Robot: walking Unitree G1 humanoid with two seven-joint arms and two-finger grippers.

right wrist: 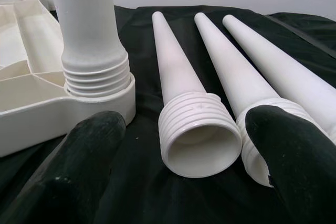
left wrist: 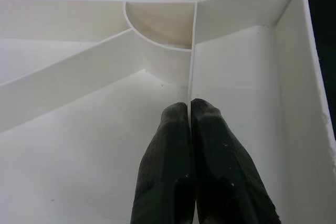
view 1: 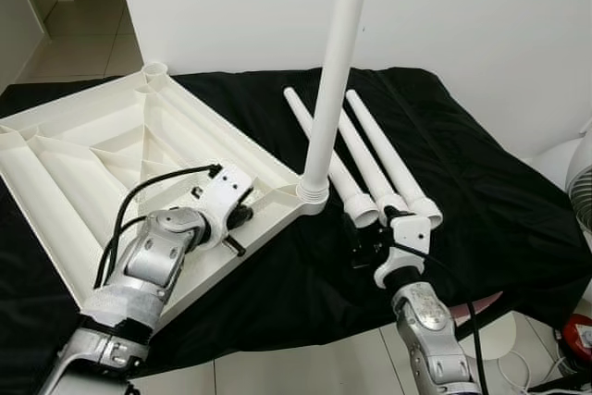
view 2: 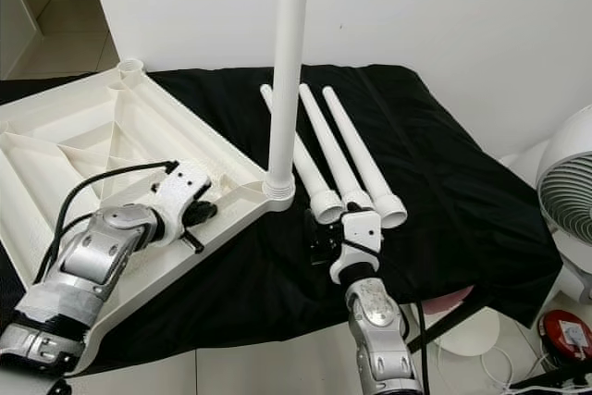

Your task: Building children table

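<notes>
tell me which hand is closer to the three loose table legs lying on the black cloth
Right. The right hand sits open just at the threaded ends of the loose legs. The left hand is shut, resting inside the upturned tabletop, farther away.

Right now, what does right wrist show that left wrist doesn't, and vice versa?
Right wrist view: the right tool open, facing the threaded ends of three loose legs lying on the black cloth, with the upright leg standing in a corner socket.
Left wrist view: the left tool shut, its tips at a thin rib inside the tabletop, beside a curved wall.
Both: the white upturned tabletop and a dark strip of cloth.
</notes>
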